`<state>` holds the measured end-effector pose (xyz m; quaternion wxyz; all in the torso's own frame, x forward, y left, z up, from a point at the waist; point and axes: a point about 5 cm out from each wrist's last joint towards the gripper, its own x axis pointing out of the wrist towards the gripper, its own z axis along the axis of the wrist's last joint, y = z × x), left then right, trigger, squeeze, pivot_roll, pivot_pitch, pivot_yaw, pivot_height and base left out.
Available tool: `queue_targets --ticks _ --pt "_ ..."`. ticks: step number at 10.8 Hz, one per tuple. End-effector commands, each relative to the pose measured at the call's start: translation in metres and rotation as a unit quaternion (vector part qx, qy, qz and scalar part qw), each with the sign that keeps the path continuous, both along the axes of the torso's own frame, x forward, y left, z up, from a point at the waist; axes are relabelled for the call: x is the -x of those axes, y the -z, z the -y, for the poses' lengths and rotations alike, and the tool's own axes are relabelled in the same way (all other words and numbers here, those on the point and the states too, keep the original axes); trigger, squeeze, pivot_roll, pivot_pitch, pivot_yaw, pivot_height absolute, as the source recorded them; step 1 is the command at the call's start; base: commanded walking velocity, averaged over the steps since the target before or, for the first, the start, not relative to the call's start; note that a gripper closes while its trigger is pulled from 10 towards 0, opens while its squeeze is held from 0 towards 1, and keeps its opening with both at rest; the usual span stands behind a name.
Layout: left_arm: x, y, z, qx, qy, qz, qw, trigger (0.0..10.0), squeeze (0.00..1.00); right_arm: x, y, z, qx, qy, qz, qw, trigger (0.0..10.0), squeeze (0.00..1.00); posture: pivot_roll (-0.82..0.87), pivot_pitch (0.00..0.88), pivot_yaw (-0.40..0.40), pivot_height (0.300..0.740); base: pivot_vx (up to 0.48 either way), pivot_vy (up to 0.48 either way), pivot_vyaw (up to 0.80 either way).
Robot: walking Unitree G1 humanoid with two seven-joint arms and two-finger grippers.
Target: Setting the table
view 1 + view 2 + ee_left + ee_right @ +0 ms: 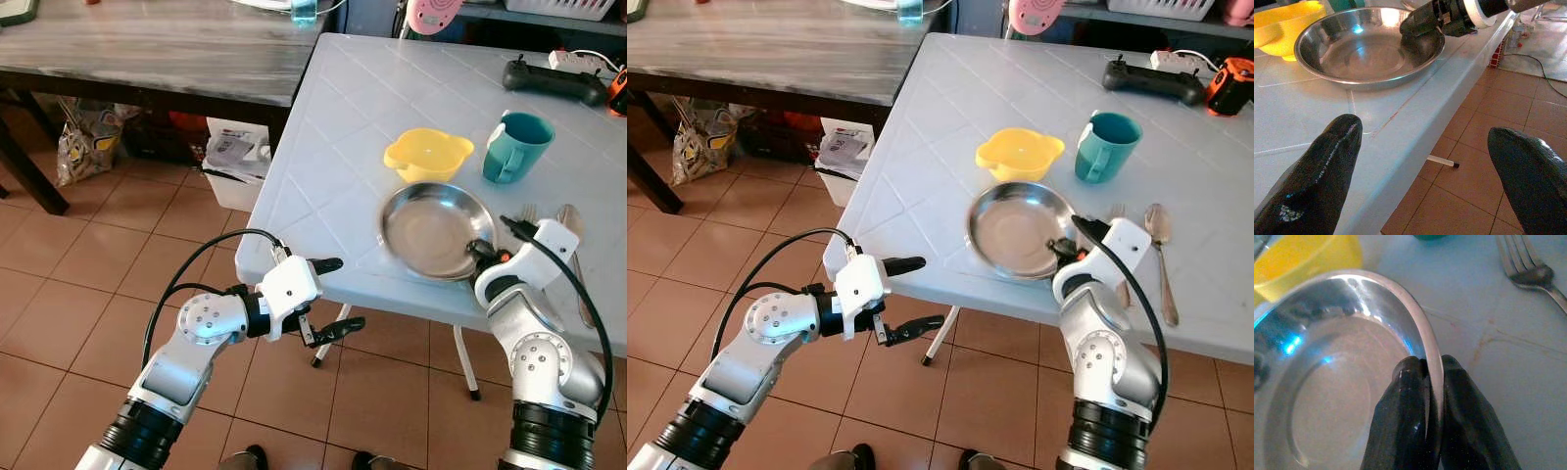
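Your right pincer [1426, 377] pinched the round steel plate [431, 227] at its 4 o'clock rim; you needed to slide it level along the white surface [333, 157]. Your left pincer [333, 299] hung spread.

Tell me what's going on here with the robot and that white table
The robot is setting the white table. Its right gripper is shut on the rim of the steel plate, which rests near the table's front edge. A yellow bowl, teal mug, fork and spoon lie nearby. The left gripper hovers open at the table's corner, holding nothing.
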<state>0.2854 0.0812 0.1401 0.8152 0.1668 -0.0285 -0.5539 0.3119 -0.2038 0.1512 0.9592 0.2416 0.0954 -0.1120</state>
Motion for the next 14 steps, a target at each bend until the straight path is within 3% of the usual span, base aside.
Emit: queue_targets --ticks 1,6,8,11,14 --pt "0.0 -0.003 0.001 -0.002 0.004 0.006 1.0 10.0 0.0 0.008 0.025 -0.001 -0.003 -0.004 -0.061 0.998 0.0 0.0 0.12 0.193 -0.019 0.74 0.0 0.0 0.0" --pt "-0.004 -0.006 0.001 0.011 -0.006 0.003 1.0 10.0 0.0 0.014 0.029 0.002 0.005 -0.004 -0.066 0.998 0.0 0.0 0.13 0.168 -0.026 0.74 0.0 0.0 0.0" --pt "-0.009 -0.009 -0.001 0.032 -0.024 -0.008 0.999 10.0 0.0 0.015 0.021 0.001 0.04 -0.018 -0.034 0.998 0.0 0.0 0.13 0.146 -0.031 0.74 0.0 0.0 0.0" --pt "-0.029 -0.026 -0.015 0.105 -0.116 0.016 0.988 10.0 0.0 0.018 0.008 -0.013 0.132 -0.065 -0.012 0.989 0.0 0.0 0.12 0.126 -0.043 0.74 0.0 0.0 0.0" --pt "-0.048 -0.032 -0.034 0.155 -0.228 0.008 0.961 10.0 0.0 0.027 -0.005 -0.026 0.21 -0.097 0.048 0.972 0.0 0.0 0.12 0.111 -0.052 0.74 0.0 0.0 0.0"
